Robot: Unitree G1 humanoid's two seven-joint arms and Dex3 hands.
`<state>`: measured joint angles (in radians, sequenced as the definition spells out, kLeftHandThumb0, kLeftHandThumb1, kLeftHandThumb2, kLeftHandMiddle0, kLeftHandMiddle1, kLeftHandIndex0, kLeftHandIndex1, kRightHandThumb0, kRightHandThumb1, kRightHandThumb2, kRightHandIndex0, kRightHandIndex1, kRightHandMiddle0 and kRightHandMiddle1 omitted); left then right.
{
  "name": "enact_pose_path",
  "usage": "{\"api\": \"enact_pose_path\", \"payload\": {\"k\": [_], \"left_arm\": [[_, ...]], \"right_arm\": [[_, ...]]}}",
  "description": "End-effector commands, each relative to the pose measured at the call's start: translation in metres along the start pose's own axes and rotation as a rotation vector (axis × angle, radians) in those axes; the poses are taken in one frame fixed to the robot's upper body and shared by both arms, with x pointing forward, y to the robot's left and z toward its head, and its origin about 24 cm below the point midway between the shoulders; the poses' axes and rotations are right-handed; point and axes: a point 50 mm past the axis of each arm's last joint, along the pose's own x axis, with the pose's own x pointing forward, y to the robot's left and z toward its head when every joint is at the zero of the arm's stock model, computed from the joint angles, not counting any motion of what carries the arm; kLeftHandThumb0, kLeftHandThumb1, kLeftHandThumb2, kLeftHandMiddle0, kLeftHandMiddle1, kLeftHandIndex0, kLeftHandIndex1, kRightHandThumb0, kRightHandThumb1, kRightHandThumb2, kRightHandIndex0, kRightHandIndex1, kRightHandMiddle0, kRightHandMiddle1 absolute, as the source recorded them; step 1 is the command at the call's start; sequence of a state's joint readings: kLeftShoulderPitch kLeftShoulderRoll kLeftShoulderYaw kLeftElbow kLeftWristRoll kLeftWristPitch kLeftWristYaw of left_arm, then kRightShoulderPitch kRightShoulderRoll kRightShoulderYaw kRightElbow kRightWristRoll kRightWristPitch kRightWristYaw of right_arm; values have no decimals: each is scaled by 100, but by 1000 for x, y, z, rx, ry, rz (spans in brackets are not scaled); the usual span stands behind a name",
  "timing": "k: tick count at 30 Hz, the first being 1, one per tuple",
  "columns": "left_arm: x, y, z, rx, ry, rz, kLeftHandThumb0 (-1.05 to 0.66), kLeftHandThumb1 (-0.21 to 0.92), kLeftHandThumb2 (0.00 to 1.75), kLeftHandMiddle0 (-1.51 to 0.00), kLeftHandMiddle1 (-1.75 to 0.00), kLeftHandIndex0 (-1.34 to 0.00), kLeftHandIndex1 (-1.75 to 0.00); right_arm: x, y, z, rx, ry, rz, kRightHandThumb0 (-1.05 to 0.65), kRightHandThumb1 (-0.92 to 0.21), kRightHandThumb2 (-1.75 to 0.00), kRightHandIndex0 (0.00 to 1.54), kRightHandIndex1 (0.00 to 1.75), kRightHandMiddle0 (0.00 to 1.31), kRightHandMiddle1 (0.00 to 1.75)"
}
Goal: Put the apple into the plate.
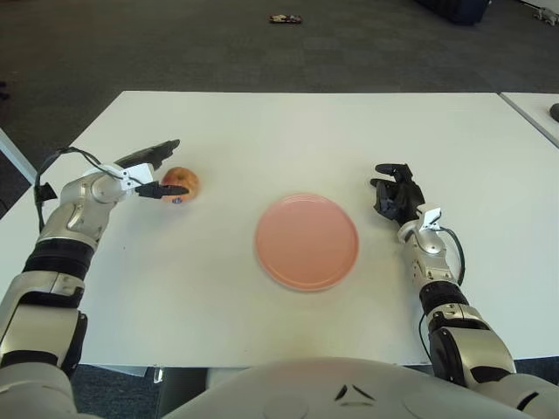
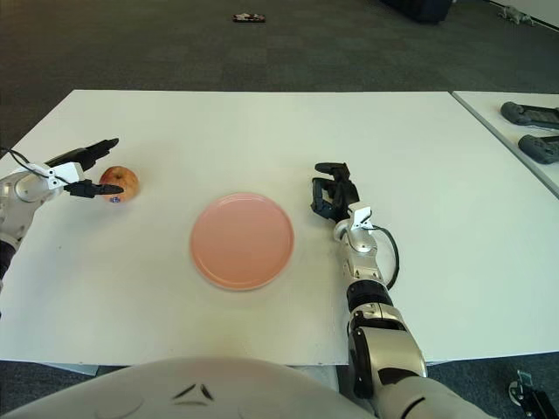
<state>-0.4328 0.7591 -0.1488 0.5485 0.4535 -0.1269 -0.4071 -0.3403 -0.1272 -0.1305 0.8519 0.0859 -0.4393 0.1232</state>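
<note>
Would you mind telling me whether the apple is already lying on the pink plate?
No, the apple sits on the white table to the left of the pink plate, between the left hand's spread fingers.

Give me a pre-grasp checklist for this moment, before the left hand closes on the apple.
1. Left hand fingers open around the red-yellow round apple: ok.
2. Apple already held: not ok, it sits on the white table.
3. Fingers touching the apple: cannot tell.
4. Round pink plate empty: ok.
5. Table between apple and plate free: ok.
6. Right hand right of the plate, out of the path: ok.
</note>
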Motion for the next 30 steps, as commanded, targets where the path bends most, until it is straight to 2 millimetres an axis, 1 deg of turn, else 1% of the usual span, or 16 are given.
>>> {"api": "enact_pose_path", "payload": {"k": [1,2,4,6,15,22,30], "left_arm": [[3,10,0,52,30,37,-105,83,12,0,0,0,0],[4,9,-1,56,35,39,-105,83,12,0,0,0,0],[4,9,-1,60,42,45,-104,83,12,0,0,0,0],[6,8,-3,66,54,59,-103,83,11,0,0,0,0],[11,2,-7,83,81,109,-100,83,11,0,0,0,0],[20,-10,-15,123,118,156,-101,82,10,0,0,0,0],[27,-13,-16,170,138,210,-104,82,9,0,0,0,0]], "right_arm": [[-15,-2,-28,4,137,-8,-39,-74,-79,33,121,22,155],[-15,-2,-28,4,137,-8,-38,-80,-68,33,121,22,161],[-15,-2,-29,3,137,-8,-36,-86,-58,33,122,23,165],[-15,-3,-29,2,139,-9,-36,-90,-52,33,122,23,168],[-14,-5,-30,0,146,-13,-35,-92,-47,34,123,24,170],[-14,-6,-31,3,150,-17,-35,-92,-47,35,123,24,170],[-14,-7,-31,3,150,-18,-35,-92,-47,35,123,24,169]]}}
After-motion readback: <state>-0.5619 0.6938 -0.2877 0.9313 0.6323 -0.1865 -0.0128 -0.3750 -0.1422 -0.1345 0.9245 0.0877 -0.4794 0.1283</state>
